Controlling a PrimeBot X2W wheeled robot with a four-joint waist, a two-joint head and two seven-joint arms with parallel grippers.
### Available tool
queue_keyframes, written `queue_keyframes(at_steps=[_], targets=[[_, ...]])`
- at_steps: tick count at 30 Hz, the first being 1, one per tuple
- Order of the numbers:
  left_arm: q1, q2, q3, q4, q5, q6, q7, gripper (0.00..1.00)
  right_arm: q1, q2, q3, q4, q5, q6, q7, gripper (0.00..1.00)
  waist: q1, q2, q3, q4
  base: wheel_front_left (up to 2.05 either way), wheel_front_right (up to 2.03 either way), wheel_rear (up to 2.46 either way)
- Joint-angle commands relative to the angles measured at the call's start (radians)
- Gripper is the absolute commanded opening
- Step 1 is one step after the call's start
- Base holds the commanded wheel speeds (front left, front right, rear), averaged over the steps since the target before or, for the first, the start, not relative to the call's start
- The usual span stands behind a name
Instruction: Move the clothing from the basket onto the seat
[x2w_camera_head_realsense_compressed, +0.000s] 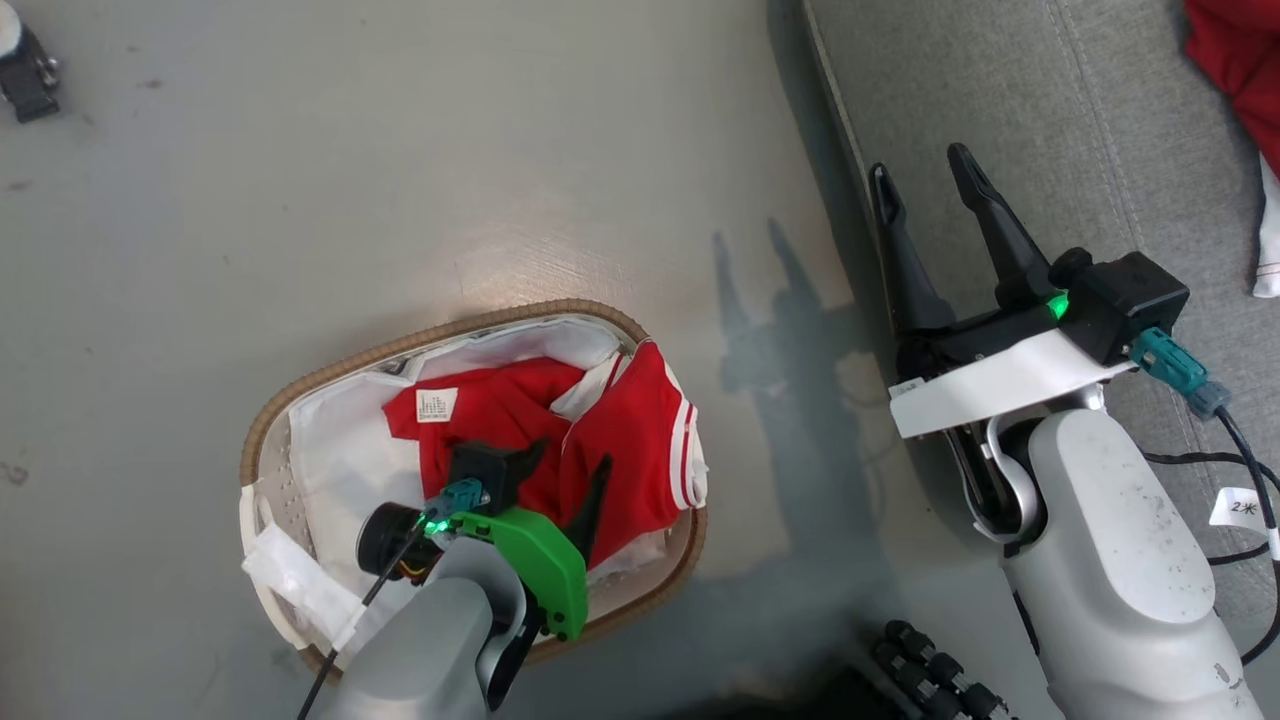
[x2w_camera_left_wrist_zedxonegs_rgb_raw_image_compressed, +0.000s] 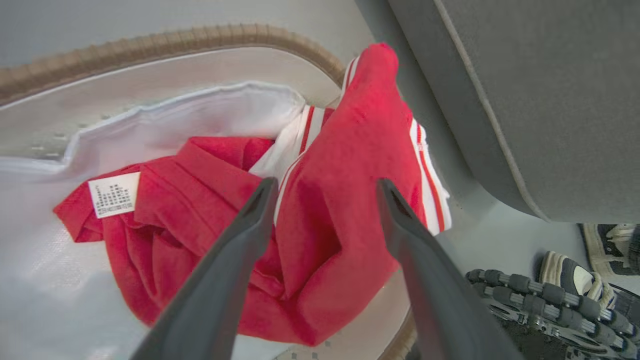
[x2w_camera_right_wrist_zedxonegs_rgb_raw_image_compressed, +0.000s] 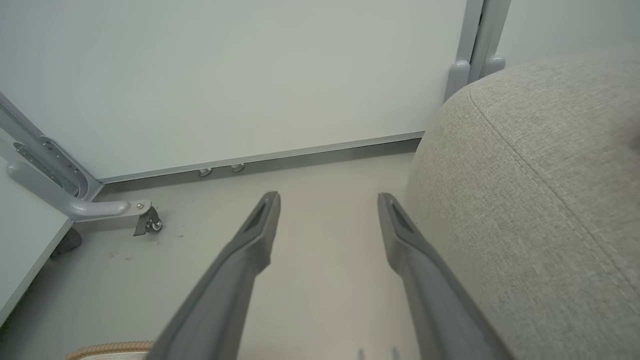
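Left gripper (x2w_camera_left_wrist_zedxonegs_rgb_raw_image_compressed: 326, 185) jaws wide, nothing held, tips over raised fold of clothing (x2w_camera_left_wrist_zedxonegs_rgb_raw_image_compressed: 200, 200) inside basket (x2w_camera_left_wrist_zedxonegs_rgb_raw_image_compressed: 150, 42). Contact unclear. Go deeper before closing, pinch red fabric only, keep off white liner (x2w_camera_left_wrist_zedxonegs_rgb_raw_image_compressed: 190, 115), lift clear of basket rim. Right gripper (x2w_camera_head_realsense_compressed: 920, 162) wide, empty, right of basket at seat (x2w_camera_head_realsense_compressed: 1050, 120) edge.

Red clothing (x2w_camera_head_realsense_compressed: 1235, 60) on the seat (x2w_camera_head_realsense_compressed: 1050, 120) cut off at the head view's right edge; label (x2w_camera_left_wrist_zedxonegs_rgb_raw_image_compressed: 114, 194) print illegibly small.
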Motion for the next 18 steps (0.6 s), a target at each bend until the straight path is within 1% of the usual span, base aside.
queue_keyframes(at_steps=[1, 11, 15, 18], targets=[[-0.033, 0.010, -0.015, 0.002, -0.024, -0.003, -0.001, 1.00, -0.018, 0.000, -0.001, -0.002, 0.005, -0.001, -0.002, 1.00, 0.0000, 0.0000, 0.051, -0.017, 0.00, 0.00, 0.00], [-0.111, 0.013, -0.193, 0.054, -0.168, -0.003, 0.000, 1.00, -0.037, 0.001, -0.008, -0.010, -0.006, -0.001, -0.002, 1.00, 0.0000, 0.0000, 0.116, -0.015, 0.00, 0.00, 0.00], [-0.149, 0.017, -0.234, 0.087, -0.207, -0.003, 0.000, 1.00, -0.044, -0.004, -0.012, -0.021, -0.010, -0.001, -0.002, 1.00, 0.0000, 0.0000, 0.148, -0.013, 0.00, 0.00, 0.00], [-0.176, 0.015, -0.247, 0.105, -0.227, -0.003, 0.000, 1.00, -0.052, -0.009, -0.019, -0.030, -0.012, -0.001, -0.002, 1.00, 0.0000, 0.0000, 0.173, -0.011, 0.00, 0.00, 0.00]])
